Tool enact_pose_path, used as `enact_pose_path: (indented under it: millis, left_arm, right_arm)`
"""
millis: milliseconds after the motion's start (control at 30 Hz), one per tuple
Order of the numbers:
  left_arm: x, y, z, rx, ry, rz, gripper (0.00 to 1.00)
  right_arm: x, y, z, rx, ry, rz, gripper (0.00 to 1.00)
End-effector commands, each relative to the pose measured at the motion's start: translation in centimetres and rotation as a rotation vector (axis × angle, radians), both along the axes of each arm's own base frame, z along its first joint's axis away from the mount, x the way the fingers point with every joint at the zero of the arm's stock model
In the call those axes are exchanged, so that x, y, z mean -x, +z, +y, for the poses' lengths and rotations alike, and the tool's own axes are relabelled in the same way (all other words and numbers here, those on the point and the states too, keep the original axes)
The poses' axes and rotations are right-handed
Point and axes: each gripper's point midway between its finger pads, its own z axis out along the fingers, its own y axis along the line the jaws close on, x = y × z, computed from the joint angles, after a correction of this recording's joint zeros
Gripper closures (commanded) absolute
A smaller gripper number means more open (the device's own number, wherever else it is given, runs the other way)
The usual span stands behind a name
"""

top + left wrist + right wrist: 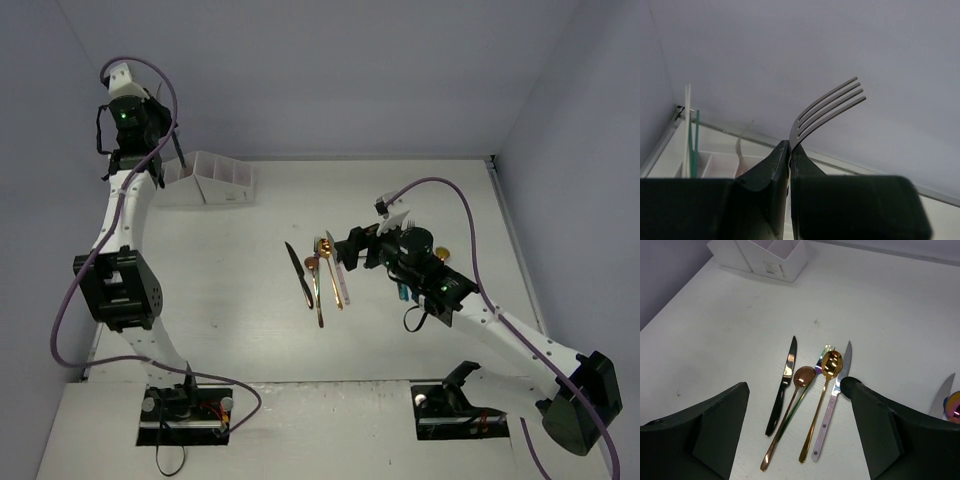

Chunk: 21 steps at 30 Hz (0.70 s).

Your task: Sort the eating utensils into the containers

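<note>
On the white tabletop (pixel 230 310), a white rack of joined upright compartments (pixel 215 180) stands at the far left corner. Raised over it, the left gripper (pixel 790 150) is clenched on a silver metal fork (pixel 830 107), tines up. The right gripper (pixel 795 387) hangs with jaws released over the loose utensils (pixel 831 364) mid-table, a black knife (pixel 784 382) outermost. Judgement: the fork should go handle-first deep into a compartment before release, and the right arm should take an outer piece, since the middle ones overlap.

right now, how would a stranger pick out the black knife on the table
On the white table, find the five utensils lying side by side near its middle. The black knife is at their left end in the right wrist view, beside the copper spoon; it alone is dark all over.
</note>
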Motion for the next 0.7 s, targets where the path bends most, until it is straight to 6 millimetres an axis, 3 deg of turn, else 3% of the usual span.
enact_pose_path:
  millis: [0, 33, 100, 300, 533, 667]
  left_arm:
    - [-3.3, 4.1, 1.7, -0.098, 0.033, -0.134, 1.00]
    - [-4.5, 3.0, 2.1, -0.100, 0.039, -0.123, 1.00]
    - [-5.6, 3.5, 2.3, -0.091, 0.039, -0.148, 1.00]
    - [-9.4, -0.8, 2.3, -0.041, 0.026, -0.143, 1.00]
    - [-9.6, -5.3, 3.2, -0.097, 0.067, -0.076, 1.00]
    - [-9.1, -6.9, 3.3, -0.104, 0.074, -0.042, 0.94]
  right_arm:
    - [-1.0, 0.8, 0.1, -0.009, -0.009, -0.036, 0.20]
    - [-1.1, 0.6, 0.2, -0.005, -0.005, -0.032, 0.20]
    - [-1.1, 0.4, 0.3, -0.001, -0.003, -0.025, 0.20]
    - [-1.6, -1.1, 0.2, 0.020, -0.014, 0.011, 0.20]
    - [-1.6, -1.7, -0.1, 0.021, -0.021, 0.025, 0.20]
    - [-1.5, -1.7, -0.5, 0.021, -0.037, 0.025, 0.20]
